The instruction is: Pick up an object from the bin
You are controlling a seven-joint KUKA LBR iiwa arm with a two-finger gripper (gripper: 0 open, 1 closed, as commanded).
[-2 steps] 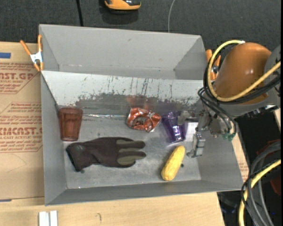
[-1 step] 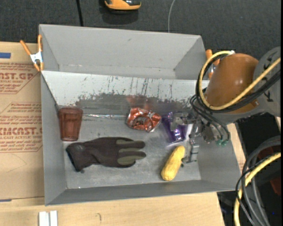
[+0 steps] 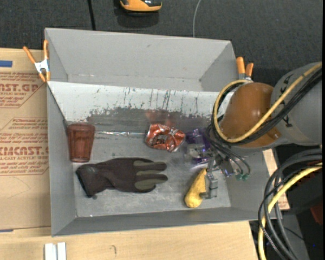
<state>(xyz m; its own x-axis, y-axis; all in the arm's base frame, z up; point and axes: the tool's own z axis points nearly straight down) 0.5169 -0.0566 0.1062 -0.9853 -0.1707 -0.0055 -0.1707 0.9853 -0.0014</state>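
Near the bin's (image 3: 135,58) front-right corner (bottom right of the view) lies a yellow banana-shaped item (image 3: 194,195), its long axis running up-right to down-left. The gripper (image 3: 210,184) sits at its upper-right end and overlaps it in the view. Whether the gripper is spread or closed can't be told, nor whether it actually grips the item.

Edges: the item's lower end is close to the front wall, w/ a thin strip of bare floor btwn. The right wall is near, and the arm's wrist and cables crowd that side. To the item's left there's open floor up to the glove's fingertips.

Just above the gripper is a small purple item (image 3: 196,137), partly mixed up w/ the cables, kind unclear. Left of that lies a crumpled red-orange wrapper (image 3: 163,137), apart from the yellow item w/ bare floor btwn. Further left, a dark brown glove (image 3: 116,176) lies flat near the front wall, cuff to the left, fingers pointing right. Above its cuff, a reddish see-through cup (image 3: 79,141) sits close to the left wall.

The strip of floor along the rear wall is open, as is the gap btwn wrapper and glove. The arm's orange cover (image 3: 249,115) hangs over the right rim.

Count: 1 yellow item, 1 purple item, 1 wrapper, 1 glove, 1 cup, 1 thin silvery rod, so at least 6 things, all apart from one another but for the rod and wrapper.
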